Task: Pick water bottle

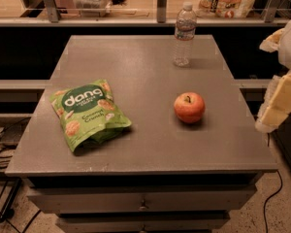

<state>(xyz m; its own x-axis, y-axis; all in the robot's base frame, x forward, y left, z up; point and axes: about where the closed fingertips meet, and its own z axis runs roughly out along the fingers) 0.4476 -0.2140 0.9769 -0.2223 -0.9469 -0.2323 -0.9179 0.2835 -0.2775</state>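
The water bottle (185, 34) is small, clear and ribbed, with a white cap and a thin label band. It stands upright near the far edge of the grey table (136, 144), right of centre. My gripper (276, 106), pale yellow, hangs at the right edge of the view. It is just beyond the table's right side, well to the right of the bottle and nearer the camera. It holds nothing that I can see. Part of it is cut off by the frame edge.
A red apple (189, 107) lies right of the table's centre, in front of the bottle. A green snack bag (87, 113) lies on the left. A shelf with a rail (136, 21) and packages runs behind the table. Cables lie on the floor.
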